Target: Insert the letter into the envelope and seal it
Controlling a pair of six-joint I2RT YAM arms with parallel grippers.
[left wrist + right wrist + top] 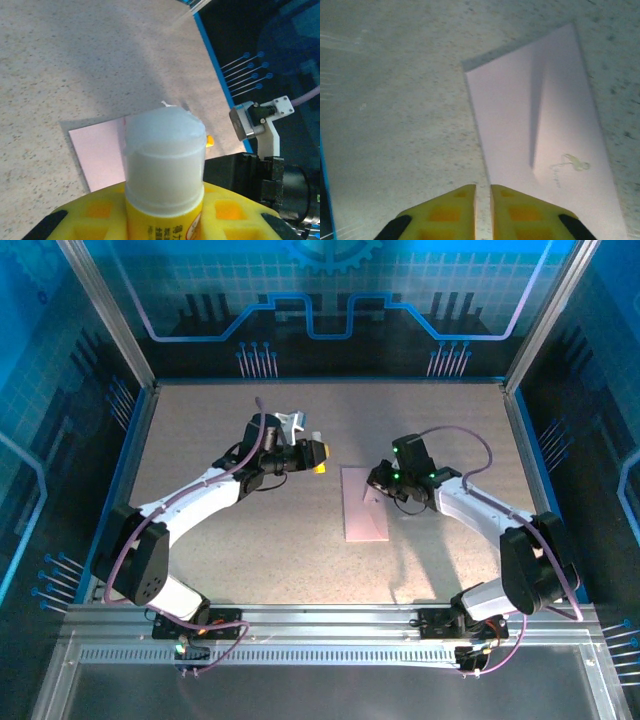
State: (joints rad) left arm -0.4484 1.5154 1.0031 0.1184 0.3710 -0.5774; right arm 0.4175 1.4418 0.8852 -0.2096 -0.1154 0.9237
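Observation:
The pale pink envelope (363, 503) lies flat at the table's middle, with a raised crease along its length (538, 110) and a small glue smear (572, 164). My left gripper (316, 454) hovers just left of the envelope's far end, shut on a yellow glue stick (164, 165) whose white tip points towards the table's far side. My right gripper (378, 483) sits low at the envelope's far right edge; in its wrist view the yellow fingers (483, 192) stand almost together with nothing between them, beside the envelope's edge (520, 115). The tan letter is out of view.
Speckled tabletop (220, 540) spreads left and in front of the envelope. A blue rim and glass walls (520, 440) enclose the table. An aluminium rail (330, 625) carries both arm bases at the near edge. The right arm's wrist (262, 122) is close to the left gripper.

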